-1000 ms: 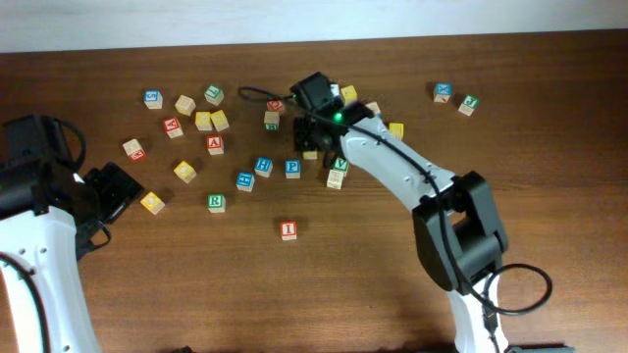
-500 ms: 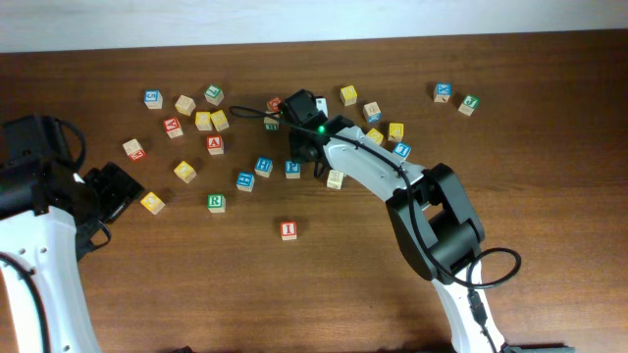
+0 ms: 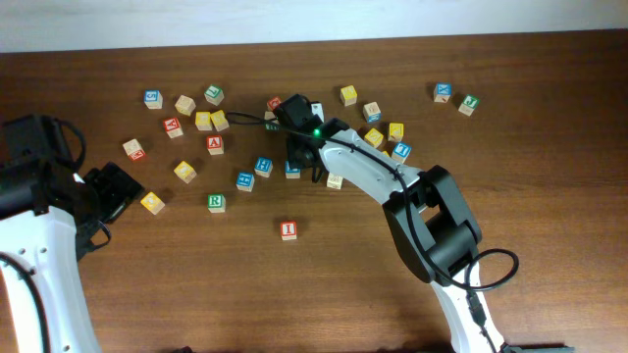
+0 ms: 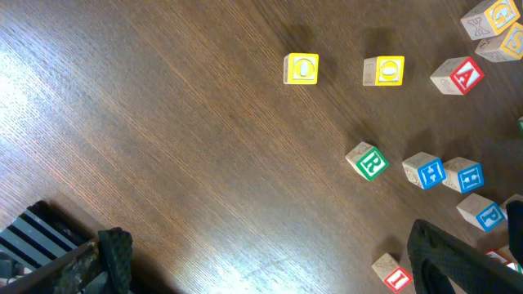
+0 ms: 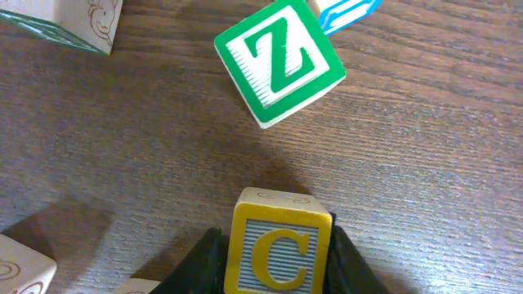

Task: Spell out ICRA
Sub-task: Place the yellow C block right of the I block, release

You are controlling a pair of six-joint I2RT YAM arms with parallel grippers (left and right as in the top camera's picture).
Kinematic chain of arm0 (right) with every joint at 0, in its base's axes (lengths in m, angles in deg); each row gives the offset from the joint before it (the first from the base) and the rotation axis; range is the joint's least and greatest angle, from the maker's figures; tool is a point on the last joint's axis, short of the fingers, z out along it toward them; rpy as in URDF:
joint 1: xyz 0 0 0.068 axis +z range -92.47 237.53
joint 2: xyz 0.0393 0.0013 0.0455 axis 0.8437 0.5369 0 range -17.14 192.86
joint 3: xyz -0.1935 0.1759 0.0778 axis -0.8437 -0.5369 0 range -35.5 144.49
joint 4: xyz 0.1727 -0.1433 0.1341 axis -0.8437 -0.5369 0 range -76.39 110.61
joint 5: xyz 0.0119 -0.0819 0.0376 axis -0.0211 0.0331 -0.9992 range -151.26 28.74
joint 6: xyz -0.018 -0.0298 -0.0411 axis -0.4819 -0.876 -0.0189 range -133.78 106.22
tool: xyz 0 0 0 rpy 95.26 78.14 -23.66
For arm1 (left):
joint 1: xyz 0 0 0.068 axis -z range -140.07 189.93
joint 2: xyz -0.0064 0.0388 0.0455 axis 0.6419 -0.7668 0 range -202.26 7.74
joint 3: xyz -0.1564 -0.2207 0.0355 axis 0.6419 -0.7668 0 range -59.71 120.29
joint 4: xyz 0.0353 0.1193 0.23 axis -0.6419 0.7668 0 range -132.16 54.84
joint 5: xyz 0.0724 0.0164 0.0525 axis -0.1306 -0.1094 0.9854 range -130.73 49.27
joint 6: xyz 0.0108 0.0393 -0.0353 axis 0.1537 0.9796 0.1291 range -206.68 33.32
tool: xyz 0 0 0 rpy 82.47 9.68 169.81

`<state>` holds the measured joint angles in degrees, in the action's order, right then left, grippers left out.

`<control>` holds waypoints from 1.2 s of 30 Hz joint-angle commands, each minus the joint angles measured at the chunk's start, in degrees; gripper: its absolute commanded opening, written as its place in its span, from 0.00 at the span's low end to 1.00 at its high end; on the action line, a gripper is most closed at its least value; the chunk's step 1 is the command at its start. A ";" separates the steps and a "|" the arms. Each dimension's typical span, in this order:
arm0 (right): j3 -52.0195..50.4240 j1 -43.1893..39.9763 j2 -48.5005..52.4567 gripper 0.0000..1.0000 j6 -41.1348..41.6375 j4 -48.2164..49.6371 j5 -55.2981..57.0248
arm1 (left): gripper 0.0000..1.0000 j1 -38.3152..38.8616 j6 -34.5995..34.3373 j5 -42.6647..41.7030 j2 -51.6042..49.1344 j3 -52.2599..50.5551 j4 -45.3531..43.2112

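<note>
In the right wrist view a yellow C block (image 5: 280, 249) sits between the fingers of my right gripper (image 5: 280, 265), which press on both its sides; the block rests on the table. From overhead the right gripper (image 3: 302, 147) is low among the blocks at the table's centre back and hides the C block. A red I block (image 3: 287, 229) lies alone toward the front. The green R block (image 3: 216, 202) and the red A block (image 3: 214, 144) lie to the left. My left gripper (image 3: 113, 191) hovers open at the far left, its fingers wide apart over bare wood (image 4: 274, 261).
A green Z block (image 5: 279, 61) lies tilted just beyond the C block. Several blue blocks (image 3: 263, 166) and yellow blocks (image 3: 211, 120) are scattered round the right gripper. Two more blocks (image 3: 444, 92) sit at the back right. Two yellow O blocks (image 4: 301, 69) lie ahead of the left gripper.
My right gripper has moved left and toward the front into the cluster of blocks, and its fingers have closed in on the C block. The left arm has stayed still.
</note>
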<state>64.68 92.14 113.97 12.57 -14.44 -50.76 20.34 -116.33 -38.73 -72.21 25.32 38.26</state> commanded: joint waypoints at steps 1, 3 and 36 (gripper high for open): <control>2.05 0.24 0.72 0.23 -1.33 -0.44 2.47 | 0.99 -0.33 -0.52 0.61 0.15 0.61 0.02; 5.64 0.26 0.70 0.22 -1.92 -4.37 2.45 | 0.99 -0.33 -0.52 0.61 0.15 0.61 0.04; -22.47 10.03 -21.88 0.19 9.18 -12.20 -10.93 | 0.99 -0.33 -0.52 0.61 0.15 0.61 0.04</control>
<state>44.20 101.82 92.77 19.43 -27.86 -64.07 20.34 -116.33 -38.75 -72.21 25.35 38.24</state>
